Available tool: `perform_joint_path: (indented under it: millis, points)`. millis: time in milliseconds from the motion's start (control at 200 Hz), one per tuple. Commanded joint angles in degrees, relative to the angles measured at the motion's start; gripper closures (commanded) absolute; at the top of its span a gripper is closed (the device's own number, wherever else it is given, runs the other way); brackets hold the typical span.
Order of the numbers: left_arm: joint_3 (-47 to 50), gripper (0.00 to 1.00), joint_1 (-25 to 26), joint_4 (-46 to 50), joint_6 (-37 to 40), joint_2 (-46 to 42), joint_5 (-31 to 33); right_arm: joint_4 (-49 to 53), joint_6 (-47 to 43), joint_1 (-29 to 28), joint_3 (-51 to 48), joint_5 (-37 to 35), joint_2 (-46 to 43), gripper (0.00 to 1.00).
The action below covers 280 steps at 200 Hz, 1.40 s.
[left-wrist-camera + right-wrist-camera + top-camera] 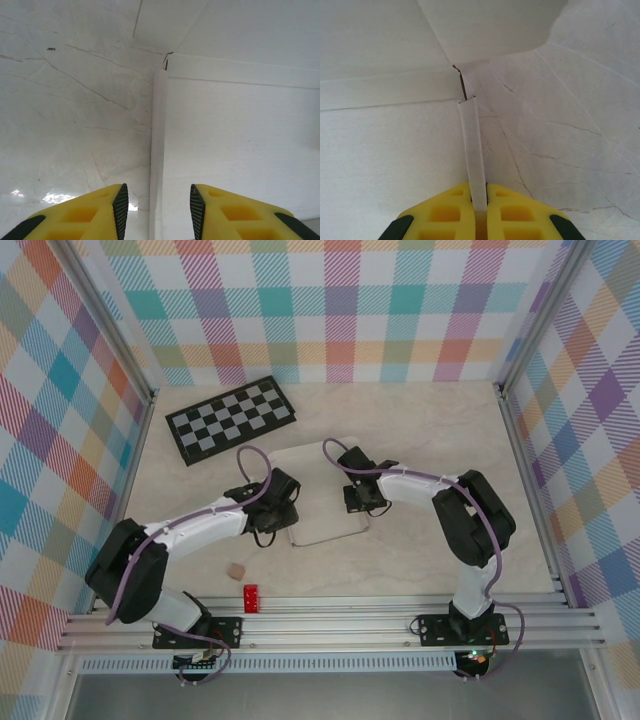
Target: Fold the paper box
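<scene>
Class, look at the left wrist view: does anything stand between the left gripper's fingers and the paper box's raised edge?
Nothing visible does. The left gripper straddles the paper box at its upright edge strip, jaws open, with a clear gap on each side.

Left arm (195,532) and right arm (425,483) bent inward; left tool (156,202) with jaws apart, right tool (479,195) pinched closed on the paper box (385,150).

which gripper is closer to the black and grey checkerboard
Left. The left gripper straddles the left edge of the white paper box, below the checkerboard; the right gripper pinches its right edge, farther off.
</scene>
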State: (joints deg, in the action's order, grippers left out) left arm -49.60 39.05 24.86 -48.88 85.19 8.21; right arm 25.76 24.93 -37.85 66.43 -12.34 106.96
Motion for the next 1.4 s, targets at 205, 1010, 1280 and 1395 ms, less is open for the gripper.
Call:
perform_joint_path:
  millis: [205, 1010, 1280, 1395]
  points:
    - [-2.0, 0.77, 1.2, -3.6, 0.0, 7.8, -0.6, 1.1, 0.0, 0.2, -0.1, 1.1, -0.1, 0.93]
    - [-6.8, 0.96, 2.4, 5.3, 2.7, 11.9, 8.9, 9.4, -6.4, 2.2, -0.8, 9.3, -5.9, 0.69]
    - [-6.4, 0.97, 2.4, 5.1, 3.2, 11.8, 8.4, 8.6, -7.9, 2.3, 2.3, 9.0, -1.4, 0.71]
    - [-6.2, 0.98, 2.4, 5.0, 3.4, 11.9, 8.1, 8.1, -7.8, 2.3, 3.4, 9.3, 0.4, 0.71]
